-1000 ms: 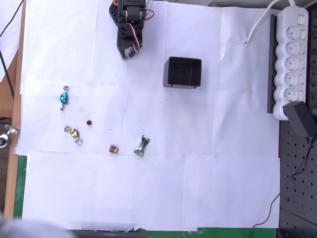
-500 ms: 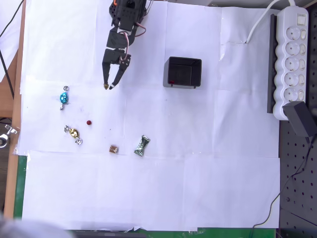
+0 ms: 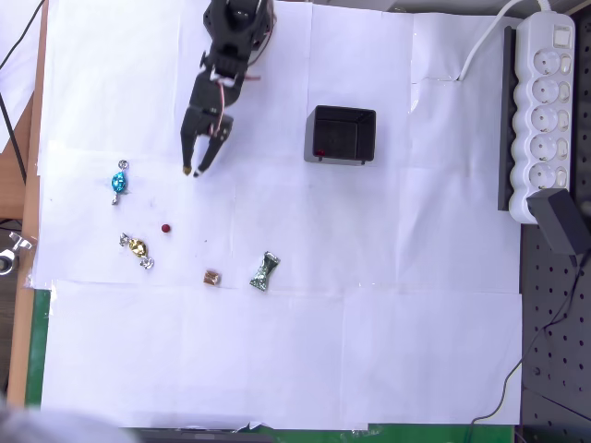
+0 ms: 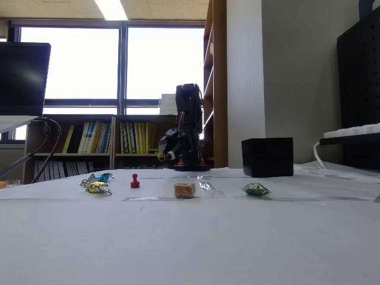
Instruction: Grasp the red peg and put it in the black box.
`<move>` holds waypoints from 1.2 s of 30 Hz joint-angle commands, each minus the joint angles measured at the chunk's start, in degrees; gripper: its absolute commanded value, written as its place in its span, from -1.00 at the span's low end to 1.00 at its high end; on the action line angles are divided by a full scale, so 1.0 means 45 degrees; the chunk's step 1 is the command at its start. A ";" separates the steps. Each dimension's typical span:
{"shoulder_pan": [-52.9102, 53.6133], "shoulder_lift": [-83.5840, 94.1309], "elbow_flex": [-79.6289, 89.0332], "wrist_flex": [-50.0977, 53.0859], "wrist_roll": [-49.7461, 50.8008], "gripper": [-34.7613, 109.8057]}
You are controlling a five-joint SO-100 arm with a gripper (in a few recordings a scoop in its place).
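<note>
The red peg (image 3: 166,228) is a tiny dark red dot on the white paper, left of centre in the overhead view; in the fixed view the red peg (image 4: 135,181) stands upright. The black box (image 3: 340,135) sits at the upper middle, and the black box (image 4: 267,157) is on the right in the fixed view. My gripper (image 3: 194,170) hangs open above the paper, up and to the right of the peg and left of the box, with nothing between its fingers. In the fixed view the gripper (image 4: 163,155) points left.
A blue candy (image 3: 120,181), a gold candy (image 3: 137,248), a small brown cube (image 3: 211,277) and a green candy (image 3: 265,271) lie around the peg. A white power strip (image 3: 544,101) runs along the right edge.
The arm has reached out from its base toward the lower left, closer to the peg, and the gripper now stands open. Nothing on the paper has moved.
</note>
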 commanded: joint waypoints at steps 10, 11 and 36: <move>0.0312 0.3867 0.3027 -0.4258 -0.0273 -0.42; 0.0410 0.4102 0.3301 -0.4238 -0.0273 -0.40; 0.1523 0.5762 0.6016 -0.1074 -0.1387 -0.11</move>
